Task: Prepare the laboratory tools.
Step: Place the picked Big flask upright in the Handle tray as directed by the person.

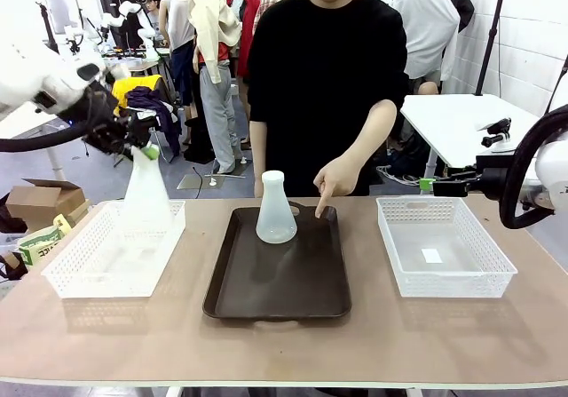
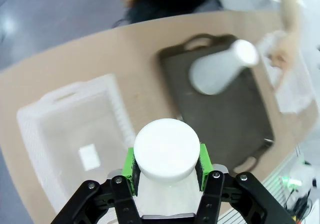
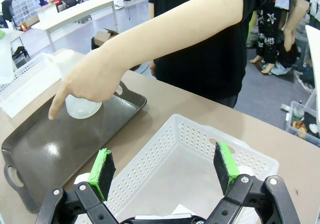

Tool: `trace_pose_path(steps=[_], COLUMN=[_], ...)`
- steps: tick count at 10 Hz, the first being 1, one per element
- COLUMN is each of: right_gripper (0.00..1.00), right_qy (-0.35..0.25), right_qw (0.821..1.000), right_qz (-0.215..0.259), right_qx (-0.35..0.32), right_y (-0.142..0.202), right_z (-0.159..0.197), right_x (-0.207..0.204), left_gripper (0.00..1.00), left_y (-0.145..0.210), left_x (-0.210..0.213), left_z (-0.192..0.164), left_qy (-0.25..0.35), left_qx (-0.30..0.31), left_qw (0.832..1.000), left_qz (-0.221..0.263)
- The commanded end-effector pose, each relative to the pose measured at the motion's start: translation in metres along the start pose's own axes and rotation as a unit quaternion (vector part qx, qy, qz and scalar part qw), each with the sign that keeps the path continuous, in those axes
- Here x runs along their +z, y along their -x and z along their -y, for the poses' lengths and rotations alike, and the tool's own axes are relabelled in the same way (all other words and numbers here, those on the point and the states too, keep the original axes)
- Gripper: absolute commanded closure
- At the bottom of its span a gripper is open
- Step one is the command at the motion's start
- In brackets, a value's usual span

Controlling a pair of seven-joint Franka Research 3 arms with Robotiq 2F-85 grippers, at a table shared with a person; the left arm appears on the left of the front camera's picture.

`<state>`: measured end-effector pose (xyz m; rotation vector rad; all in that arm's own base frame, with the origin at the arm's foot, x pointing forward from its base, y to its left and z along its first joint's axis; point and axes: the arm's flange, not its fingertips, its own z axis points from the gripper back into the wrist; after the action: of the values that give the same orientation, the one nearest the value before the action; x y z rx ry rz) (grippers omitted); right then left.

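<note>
One frosted white conical flask (image 1: 146, 194) hangs above the left white basket (image 1: 114, 253). My left gripper (image 1: 142, 146) is shut on its neck. In the left wrist view its round top (image 2: 166, 144) sits between the green pads of that gripper (image 2: 166, 163). A second flask (image 1: 276, 209) (image 2: 220, 68) stands upright at the far end of the dark brown tray (image 1: 280, 286). The person's hand (image 1: 330, 186) partly covers this flask (image 3: 75, 105) in the right wrist view. My right gripper (image 3: 164, 169) (image 1: 428, 184) stands open over the right white basket (image 3: 165, 130), holding nothing.
The person's hand (image 3: 85, 78) points a finger down at the tray (image 3: 60, 144), just right of the standing flask. The right basket (image 1: 444, 248) has a small white label on its floor. Bare table runs along the near edge.
</note>
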<state>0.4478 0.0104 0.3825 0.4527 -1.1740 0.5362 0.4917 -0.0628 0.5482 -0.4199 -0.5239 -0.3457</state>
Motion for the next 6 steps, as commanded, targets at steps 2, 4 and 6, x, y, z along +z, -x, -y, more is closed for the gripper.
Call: trace_pose_path(steps=[2,4,6], right_gripper=[0.00,0.00,0.00], right_qy=[0.001,0.001,0.001], right_qw=[1.000,1.000,1.000], right_qz=[-0.001,-0.001,-0.001], right_qx=[-0.004,-0.004,-0.004], right_y=[0.001,0.001,0.001], right_z=[-0.001,-0.001,-0.001], right_x=[0.000,0.000,0.000], left_gripper=[1.00,1.00,1.00], left_y=[0.026,0.039,0.049], left_x=[0.000,-0.016,-0.032], left_z=[0.028,0.051,0.070], left_qy=[0.180,0.251,0.250], left_qx=[-0.132,-0.203,-0.259], left_qw=[0.975,0.946,0.930], left_qz=[0.012,0.027,0.074])
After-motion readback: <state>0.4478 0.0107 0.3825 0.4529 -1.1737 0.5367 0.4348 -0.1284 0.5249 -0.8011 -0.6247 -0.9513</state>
